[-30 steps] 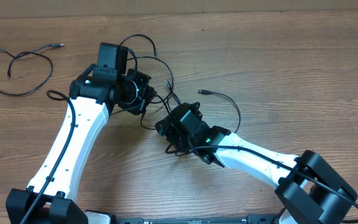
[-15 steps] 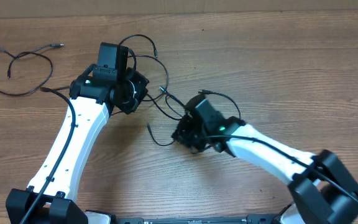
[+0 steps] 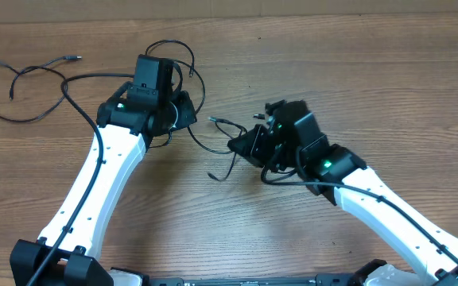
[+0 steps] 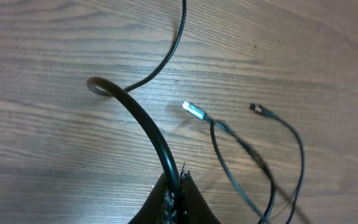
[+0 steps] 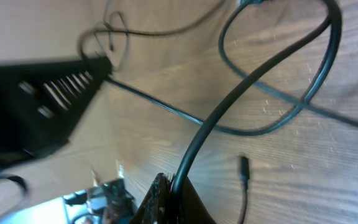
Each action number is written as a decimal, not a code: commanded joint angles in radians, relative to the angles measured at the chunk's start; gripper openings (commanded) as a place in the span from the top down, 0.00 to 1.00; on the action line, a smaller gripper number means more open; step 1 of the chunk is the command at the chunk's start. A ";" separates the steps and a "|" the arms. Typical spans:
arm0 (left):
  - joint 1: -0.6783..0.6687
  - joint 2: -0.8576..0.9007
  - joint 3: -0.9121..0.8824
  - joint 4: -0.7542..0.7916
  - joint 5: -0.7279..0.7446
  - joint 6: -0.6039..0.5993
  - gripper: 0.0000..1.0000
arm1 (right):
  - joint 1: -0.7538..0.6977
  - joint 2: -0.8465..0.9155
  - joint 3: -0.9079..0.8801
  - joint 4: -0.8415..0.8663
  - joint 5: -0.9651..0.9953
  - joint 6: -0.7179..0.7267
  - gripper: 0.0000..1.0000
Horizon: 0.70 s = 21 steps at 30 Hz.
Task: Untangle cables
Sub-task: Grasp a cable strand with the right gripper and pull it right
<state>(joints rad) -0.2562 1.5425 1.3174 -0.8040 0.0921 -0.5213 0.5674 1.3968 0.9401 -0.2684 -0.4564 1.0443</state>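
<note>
Left gripper (image 4: 176,186): fingers pinched tight on a strand of the cables (image 3: 207,148), which trail over the table (image 3: 388,71) between the two arms. Right gripper (image 5: 168,182): also clamped on a strand. We see a silvery plug (image 4: 192,111) lying on the wood. A separate cord (image 3: 46,63) lies looped at far left, well apart.

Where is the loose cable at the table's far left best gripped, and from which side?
Probably the straight stretch of the loose cable just behind its silvery plug, from straight above: it lies flat there, clear of its own loops.
</note>
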 commanded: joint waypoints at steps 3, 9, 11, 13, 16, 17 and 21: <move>-0.034 -0.026 0.026 0.004 -0.011 0.151 0.96 | -0.062 -0.014 -0.002 0.063 -0.065 0.111 0.96; -0.064 -0.026 0.014 0.001 -0.014 0.201 0.95 | -0.140 -0.014 -0.002 0.076 -0.098 0.288 0.96; -0.065 -0.026 0.005 0.004 -0.014 0.201 0.95 | -0.164 -0.014 -0.002 0.103 -0.140 0.296 0.96; -0.065 -0.026 -0.008 0.008 -0.014 0.201 0.96 | -0.183 -0.014 -0.002 0.131 -0.166 0.306 0.96; -0.065 -0.026 -0.027 0.011 -0.009 0.201 0.95 | -0.204 -0.013 -0.002 0.132 -0.142 0.337 0.96; -0.065 -0.026 -0.032 0.010 -0.005 0.201 0.95 | -0.207 -0.013 -0.002 0.132 -0.124 0.337 0.96; -0.065 -0.026 -0.042 0.003 -0.005 0.218 0.96 | -0.221 -0.013 -0.002 0.133 -0.091 0.352 0.96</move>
<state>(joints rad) -0.3195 1.5425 1.2881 -0.7979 0.0921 -0.3508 0.3595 1.3960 0.9401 -0.1425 -0.5705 1.3663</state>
